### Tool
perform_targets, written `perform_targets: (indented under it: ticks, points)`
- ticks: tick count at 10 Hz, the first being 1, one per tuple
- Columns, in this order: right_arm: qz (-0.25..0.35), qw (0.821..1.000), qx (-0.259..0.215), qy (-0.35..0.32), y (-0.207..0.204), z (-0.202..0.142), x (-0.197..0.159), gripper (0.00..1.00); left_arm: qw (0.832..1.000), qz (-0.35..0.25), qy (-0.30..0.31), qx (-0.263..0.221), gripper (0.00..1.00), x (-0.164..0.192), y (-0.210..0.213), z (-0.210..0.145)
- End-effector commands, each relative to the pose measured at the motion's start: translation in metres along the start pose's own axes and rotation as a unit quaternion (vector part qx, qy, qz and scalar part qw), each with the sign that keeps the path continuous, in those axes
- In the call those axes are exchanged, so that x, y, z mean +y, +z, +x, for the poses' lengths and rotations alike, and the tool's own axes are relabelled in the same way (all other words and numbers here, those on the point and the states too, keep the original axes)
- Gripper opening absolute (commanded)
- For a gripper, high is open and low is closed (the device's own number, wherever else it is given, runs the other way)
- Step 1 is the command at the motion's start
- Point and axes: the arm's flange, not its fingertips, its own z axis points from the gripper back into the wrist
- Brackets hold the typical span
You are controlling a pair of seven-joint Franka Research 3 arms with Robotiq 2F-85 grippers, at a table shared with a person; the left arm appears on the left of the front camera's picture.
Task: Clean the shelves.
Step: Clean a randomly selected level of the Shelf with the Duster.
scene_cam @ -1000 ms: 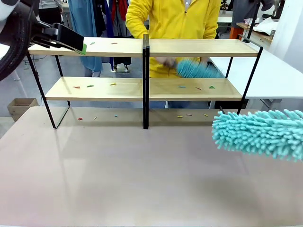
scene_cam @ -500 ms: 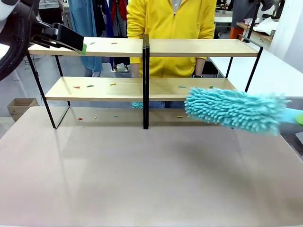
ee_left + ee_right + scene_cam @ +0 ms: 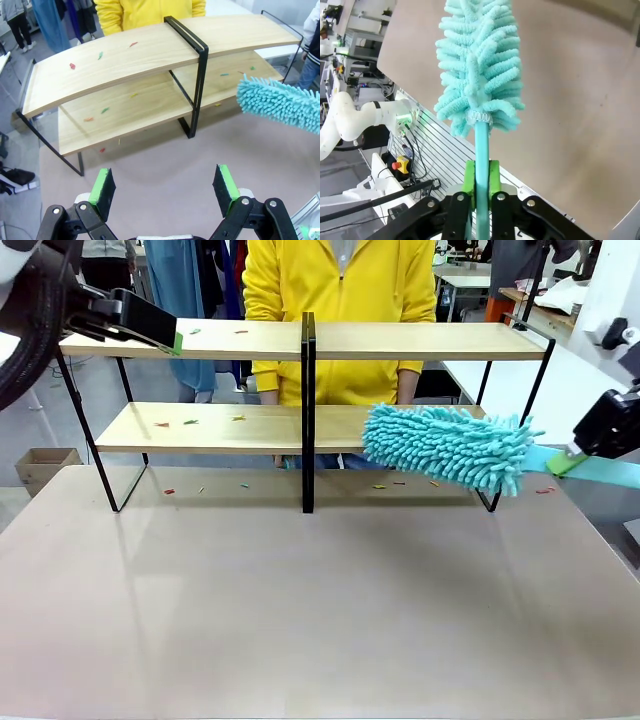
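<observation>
While the right gripper (image 3: pixel 480 182) pinches the teal handle of a fluffy duster (image 3: pixel 480 65) between its green pads, the duster's head stretches out ahead of it across the front of the lower board of the shelves (image 3: pixel 420 340) (right-hand unit; contact unclear). Meanwhile the left gripper (image 3: pixel 165 184) hangs with its fingers spread wide and nothing between them, the shelves ahead and below it, small coloured scraps (image 3: pixel 101 55) on their boards, and a person in a yellow top (image 3: pixel 340 290) standing beyond.
</observation>
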Motion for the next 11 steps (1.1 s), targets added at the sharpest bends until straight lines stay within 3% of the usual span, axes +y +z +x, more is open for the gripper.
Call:
perform_targets:
  ticks: [1, 3, 4, 8, 11]
  points:
    - [-0.001, 1.0, 0.005, -0.001, -0.006, 0.006, -0.001, 0.12, 1.0, 0.002, 0.001, -0.001, 1.0, 0.001, 0.001, -0.002]
    - [0.006, 1.0, -0.014, 0.007, -0.022, 0.034, -0.007, 0.12, 1.0, 0.002, 0.001, -0.001, 1.0, 0.001, 0.001, -0.002]
    - [-0.003, 0.999, -0.036, 0.001, -0.031, 0.048, -0.006, 0.0, 1.0, 0.002, 0.001, -0.001, 1.0, 0.001, 0.001, -0.002]
    - [-0.005, 0.994, -0.107, 0.007, -0.077, 0.084, -0.019, 0.0, 1.0, 0.002, 0.001, -0.001, 1.0, 0.001, 0.001, -0.002]
    - [-0.005, 0.993, -0.117, 0.005, -0.107, 0.111, -0.027, 0.0, 1.0, 0.002, 0.001, -0.001, 1.0, 0.001, 0.001, -0.002]
